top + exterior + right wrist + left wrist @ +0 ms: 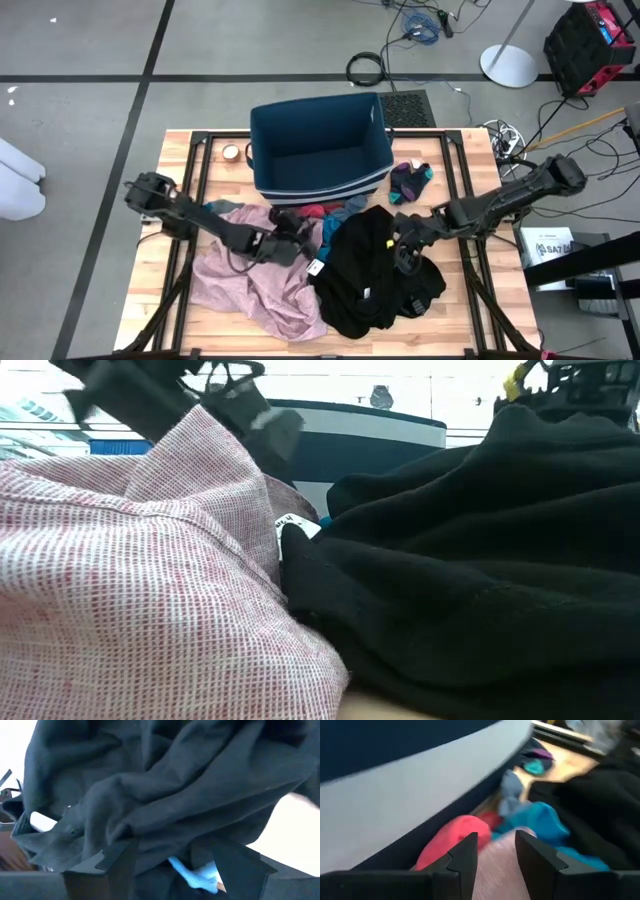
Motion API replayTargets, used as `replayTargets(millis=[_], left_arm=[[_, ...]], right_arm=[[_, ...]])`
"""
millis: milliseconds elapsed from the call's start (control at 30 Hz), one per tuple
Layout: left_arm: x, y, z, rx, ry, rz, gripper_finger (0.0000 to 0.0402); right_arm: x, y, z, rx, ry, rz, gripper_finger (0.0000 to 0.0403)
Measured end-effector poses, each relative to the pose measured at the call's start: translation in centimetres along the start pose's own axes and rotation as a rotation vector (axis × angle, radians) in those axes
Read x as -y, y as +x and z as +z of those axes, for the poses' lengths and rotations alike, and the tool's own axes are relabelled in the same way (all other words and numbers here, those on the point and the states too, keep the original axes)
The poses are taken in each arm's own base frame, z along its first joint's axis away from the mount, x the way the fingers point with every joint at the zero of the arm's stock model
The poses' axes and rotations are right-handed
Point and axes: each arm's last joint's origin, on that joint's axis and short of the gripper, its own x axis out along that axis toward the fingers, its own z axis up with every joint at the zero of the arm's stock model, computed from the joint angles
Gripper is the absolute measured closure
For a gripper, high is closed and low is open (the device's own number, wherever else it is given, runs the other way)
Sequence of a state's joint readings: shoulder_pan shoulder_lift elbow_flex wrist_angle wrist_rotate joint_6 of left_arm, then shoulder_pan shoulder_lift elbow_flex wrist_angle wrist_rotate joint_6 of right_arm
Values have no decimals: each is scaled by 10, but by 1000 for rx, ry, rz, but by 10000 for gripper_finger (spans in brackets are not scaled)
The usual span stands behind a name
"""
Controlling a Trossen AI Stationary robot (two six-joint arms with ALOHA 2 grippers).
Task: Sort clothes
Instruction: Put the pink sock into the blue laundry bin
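Observation:
A large pale pink garment [250, 285] lies at the table's near left, and a big black garment [375, 275] lies heaped at the near centre. My left gripper [290, 245] is over the pink garment's right part, its fingers part open. My right gripper [403, 250] is over the black heap, its fingers open. Teal [540, 820] and red-maroon [455, 837] pieces lie between the garments and the bin. Small dark socks [410, 180] lie to the right of the bin. My left gripper holds nothing between its two fingers. In the low view the pink cloth [190, 470] rises toward the gripper while the rest lies on the table. My right gripper has nothing between its two fingers, coming from the table's right side. The fingers show uncovered above the cloth. In the low view the heap [520, 450] rises toward the gripper, its lower part on the table.
The dark blue fabric bin [320, 150] with a white-striped base stands open at the table's far centre, close behind both grippers. A small roll [231, 152] lies left of it. The black table frame [200, 160] runs along both sides.

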State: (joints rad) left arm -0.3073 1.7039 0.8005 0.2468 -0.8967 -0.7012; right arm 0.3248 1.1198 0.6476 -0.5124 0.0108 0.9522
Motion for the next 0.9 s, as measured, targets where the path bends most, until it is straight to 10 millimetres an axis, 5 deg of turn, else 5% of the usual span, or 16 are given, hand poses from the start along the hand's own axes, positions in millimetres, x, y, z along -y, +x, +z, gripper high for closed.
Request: replayTargets(millis=[200,500,633,733,900], left_arm=[[-10,28,-8,21,-140,83,261],[-3,56,-36,-63,-125,84,262],[3,65,-40,-77,-71,79,315],[12,59,-39,-71,11,46,385],[33,18,-10,7,153,-54,397]], right_arm=[[-5,0,-7,30,-20,-17,165],[-7,0,-9,36,-28,-10,165],[-7,0,-8,39,-29,-10,165],[-7,0,-8,41,-29,-7,165],[-10,-1,-12,31,-47,1,165]])
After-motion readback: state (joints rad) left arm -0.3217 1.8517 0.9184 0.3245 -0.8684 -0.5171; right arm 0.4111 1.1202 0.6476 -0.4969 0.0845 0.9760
